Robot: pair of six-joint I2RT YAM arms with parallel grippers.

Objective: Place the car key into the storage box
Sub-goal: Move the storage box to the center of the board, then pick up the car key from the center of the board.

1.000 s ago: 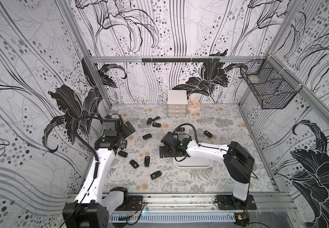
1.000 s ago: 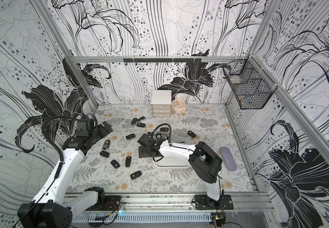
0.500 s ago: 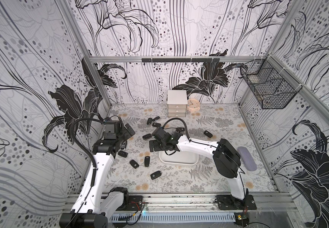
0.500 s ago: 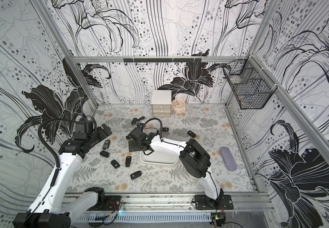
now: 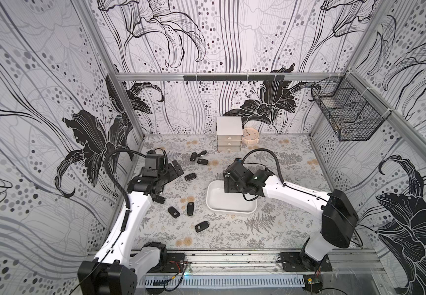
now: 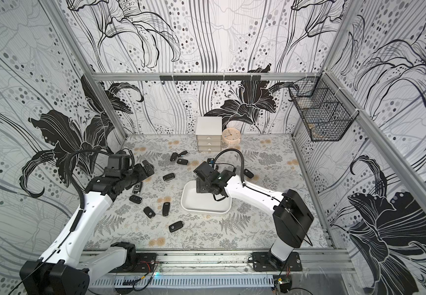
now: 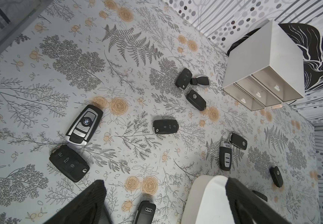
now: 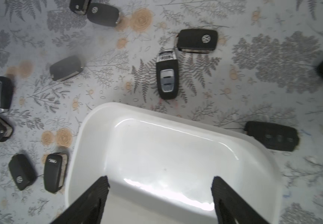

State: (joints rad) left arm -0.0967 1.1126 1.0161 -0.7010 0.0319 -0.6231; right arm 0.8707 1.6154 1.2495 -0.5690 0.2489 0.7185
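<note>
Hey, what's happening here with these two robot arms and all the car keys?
Nothing is in the storage box yet: it sits empty. The right hand hovers open over it, holding nothing. The left hand, also open and empty, hangs above the car keys scattered on the floral table. None of them has been picked up.

Lily-patterned walls [image 5: 232,46] — fern-printed floor [image 5: 278,237] (orange blooms).
</note>
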